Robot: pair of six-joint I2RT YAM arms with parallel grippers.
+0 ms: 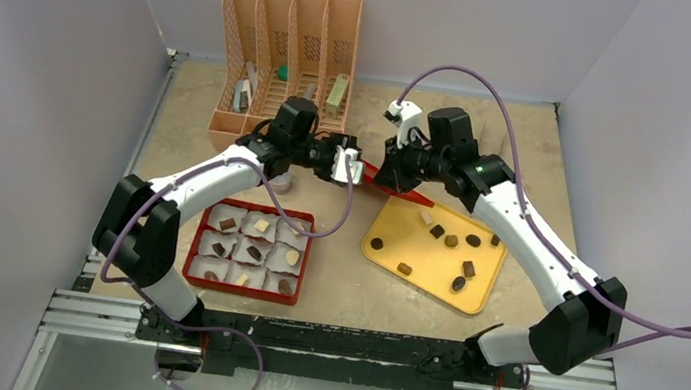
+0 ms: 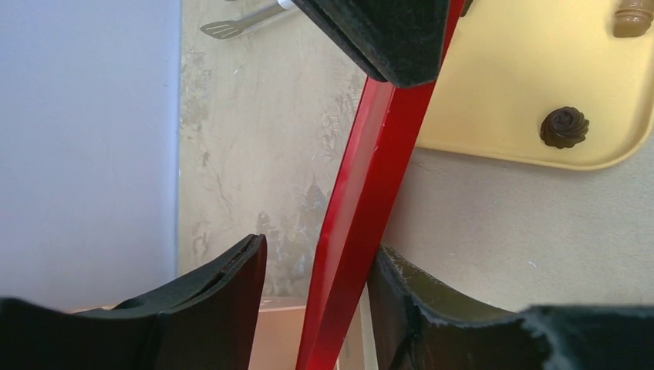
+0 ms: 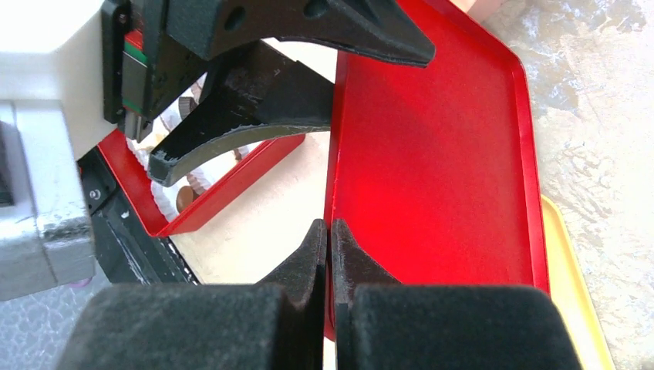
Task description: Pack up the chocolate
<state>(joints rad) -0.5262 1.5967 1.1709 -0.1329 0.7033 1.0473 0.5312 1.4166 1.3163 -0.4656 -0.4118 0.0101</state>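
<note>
A flat red lid (image 1: pixel 405 193) hangs in the air between my two grippers, above the far edge of the yellow tray (image 1: pixel 416 243). My right gripper (image 3: pixel 330 225) is shut on the lid's (image 3: pixel 432 154) near rim. My left gripper (image 2: pixel 320 247) straddles the same edge of the lid: one finger touches it, the other stands a little apart. Several pieces of chocolate (image 1: pixel 436 231) lie loose on the tray, among them a dark rosette (image 2: pixel 564 127). More chocolate (image 1: pixel 228 224) sits in white paper cups in the red box (image 1: pixel 306 250).
An orange file rack (image 1: pixel 286 56) holding a few tools stands at the back left. A metal utensil (image 2: pixel 239 23) lies on the table beyond the lid. White walls close in the table on three sides.
</note>
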